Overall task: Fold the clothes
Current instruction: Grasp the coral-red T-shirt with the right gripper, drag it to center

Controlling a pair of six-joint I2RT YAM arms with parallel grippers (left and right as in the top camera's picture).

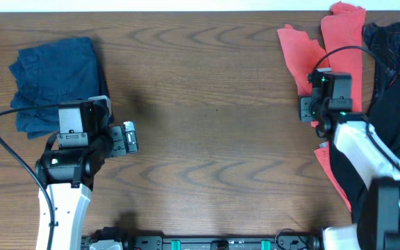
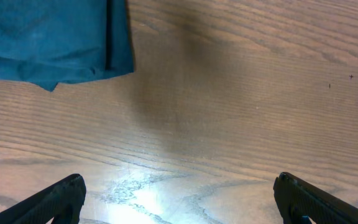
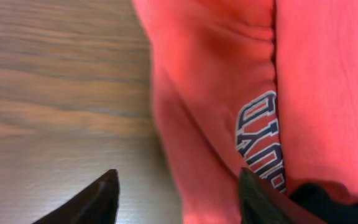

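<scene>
Overhead: the left claw [image 1: 129,137] hangs over the bare table [image 1: 207,104]. The navy garment [image 1: 54,76] lies folded near it but apart. The right claw [image 1: 304,109] sits at the edge of the coral shirt [image 1: 304,52], which lies crumpled, with the black garment [image 1: 394,90] just beyond.

Left wrist: jaws wide, nothing between them. The navy cloth is ahead and off to one side.

Right wrist: jaws partly apart over the shirt's edge. The cloth does not look pinched. The logo [image 3: 263,143] is ahead of one fingertip.

Judgement: the shirt is light, limp and creased, so it will sag and drag. Best taken at the hem or a corner right under the claw, in a single layer.
</scene>
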